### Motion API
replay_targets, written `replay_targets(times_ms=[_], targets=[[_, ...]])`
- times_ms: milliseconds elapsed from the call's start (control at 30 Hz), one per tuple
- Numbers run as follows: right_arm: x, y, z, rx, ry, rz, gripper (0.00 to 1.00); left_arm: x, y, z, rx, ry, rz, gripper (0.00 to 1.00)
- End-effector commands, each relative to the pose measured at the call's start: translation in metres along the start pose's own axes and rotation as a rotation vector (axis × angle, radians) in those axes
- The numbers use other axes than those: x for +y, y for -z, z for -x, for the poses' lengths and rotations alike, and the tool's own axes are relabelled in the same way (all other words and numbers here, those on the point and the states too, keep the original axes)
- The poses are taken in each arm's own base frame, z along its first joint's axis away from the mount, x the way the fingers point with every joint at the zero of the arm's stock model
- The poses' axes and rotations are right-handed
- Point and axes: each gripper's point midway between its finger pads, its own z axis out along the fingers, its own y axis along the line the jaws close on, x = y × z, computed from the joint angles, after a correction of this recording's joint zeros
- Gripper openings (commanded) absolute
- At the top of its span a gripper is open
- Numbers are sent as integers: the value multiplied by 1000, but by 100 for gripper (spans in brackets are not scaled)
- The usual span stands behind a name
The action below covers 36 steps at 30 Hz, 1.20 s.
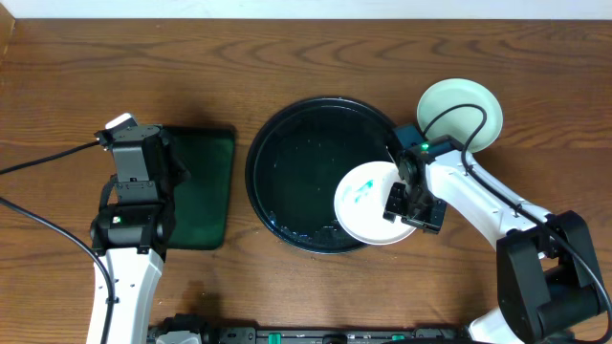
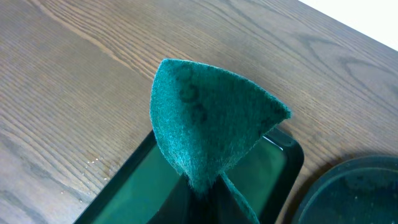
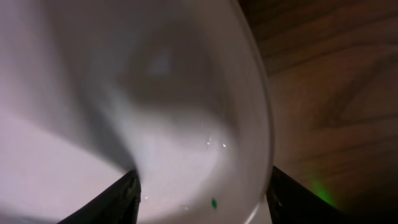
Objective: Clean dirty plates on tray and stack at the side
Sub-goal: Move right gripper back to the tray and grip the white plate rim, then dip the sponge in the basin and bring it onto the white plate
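Observation:
A white plate (image 1: 363,201) with a teal smear lies at the lower right of the black tray (image 1: 287,162), overhanging its rim. My right gripper (image 1: 406,203) is at that plate's right edge. In the right wrist view its fingers (image 3: 202,193) stand wide apart with the plate (image 3: 155,93) filling the space between them, a green speck near the rim. A pale mint plate (image 1: 459,115) rests on the table beyond the tray's upper right. My left gripper (image 2: 205,199) is shut on a folded teal-green sponge cloth (image 2: 211,118), above the rectangular green tray.
The smaller dark-green rectangular tray (image 1: 206,191) lies left of the black tray and shows under the cloth in the left wrist view (image 2: 143,186). The black tray's rim (image 2: 354,193) is at the lower right there. Cables trail from both arms.

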Motion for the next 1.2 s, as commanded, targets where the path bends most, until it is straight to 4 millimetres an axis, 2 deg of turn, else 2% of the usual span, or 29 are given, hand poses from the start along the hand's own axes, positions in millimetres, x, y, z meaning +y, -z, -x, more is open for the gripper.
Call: replay_targets(times_ms=[0, 67, 167, 233, 400, 567, 700, 767, 933, 1167], targets=[[4, -3, 0, 1, -18, 11, 55, 2, 0, 1, -4, 14, 4, 8], [7, -3, 3, -14, -11, 24, 40, 1, 0, 1, -4, 14, 3, 8], [17, -2, 13, -54, 27, 62, 13, 2, 0, 1, -4, 14, 4, 7], [25, -1, 20, -84, 54, 95, 1, 2, 0, 1, -4, 14, 4, 7], [51, 5, 34, -144, 147, 206, 1, 2, 0, 1, -4, 14, 4, 7], [81, 19, 60, -284, 292, 312, 1, 1, -3, 0, 2, 12, 6, 8], [107, 31, 74, -390, 441, 393, 1, 1, -17, -9, 48, 0, 28, 8], [115, 30, 80, -413, 468, 419, 1, 1, -28, -17, 84, -11, 45, 8], [128, 16, 80, -382, 482, 462, 1, 1, -56, -37, 164, -37, 82, 7], [129, -25, 81, -299, 436, 438, 1, 6, -85, -68, 276, -34, 141, 8]])
